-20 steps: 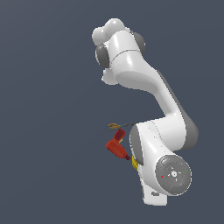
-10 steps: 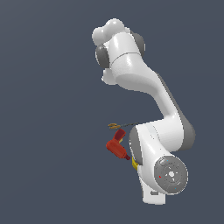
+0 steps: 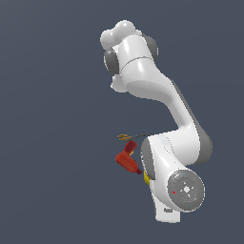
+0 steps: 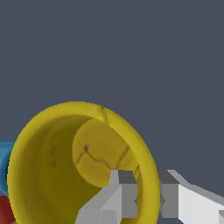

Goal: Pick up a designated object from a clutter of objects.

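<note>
The claw (image 4: 146, 192) straddles the yellow cup (image 4: 65, 166)'s rim, one finger (image 4: 118, 192) inside, the other outside, whether they press it unclear. Beyond the cup: a blue cup (image 4: 4, 164), red drill-shaped tool (image 3: 127, 159), then scissors (image 3: 127, 137).

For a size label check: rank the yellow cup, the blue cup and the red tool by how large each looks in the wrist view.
1. yellow cup, by far the largest, though it is nearest the camera.
2 and 3. blue cup and red tool: only slivers show at the frame edge, so they cannot be ranked.
</note>
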`<state>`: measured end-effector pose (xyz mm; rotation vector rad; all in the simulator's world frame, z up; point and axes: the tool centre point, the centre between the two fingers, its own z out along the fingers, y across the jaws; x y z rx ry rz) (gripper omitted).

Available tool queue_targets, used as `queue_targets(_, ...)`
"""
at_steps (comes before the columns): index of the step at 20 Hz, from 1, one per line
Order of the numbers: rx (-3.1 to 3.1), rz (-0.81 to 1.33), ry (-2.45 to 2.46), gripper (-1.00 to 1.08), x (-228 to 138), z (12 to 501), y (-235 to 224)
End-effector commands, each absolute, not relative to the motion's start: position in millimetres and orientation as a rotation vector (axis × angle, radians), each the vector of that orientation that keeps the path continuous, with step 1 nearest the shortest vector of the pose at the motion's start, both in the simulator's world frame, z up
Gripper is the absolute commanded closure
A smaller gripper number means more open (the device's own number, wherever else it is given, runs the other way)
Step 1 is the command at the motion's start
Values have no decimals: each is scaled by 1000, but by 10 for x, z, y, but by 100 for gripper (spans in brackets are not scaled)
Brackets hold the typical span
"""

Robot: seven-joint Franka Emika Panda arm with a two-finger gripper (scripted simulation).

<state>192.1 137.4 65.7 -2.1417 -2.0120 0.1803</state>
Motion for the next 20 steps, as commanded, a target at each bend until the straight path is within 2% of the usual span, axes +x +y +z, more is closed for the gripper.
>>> queue_targets(1, -2142, 180, -2012, 108, 1919, 663, 1370)
queue_targets(11, -2142, 180, -2012, 108, 1863, 764, 1271)
queue_targets(20, -2143, 181, -2012, 108, 1708, 1055, 982)
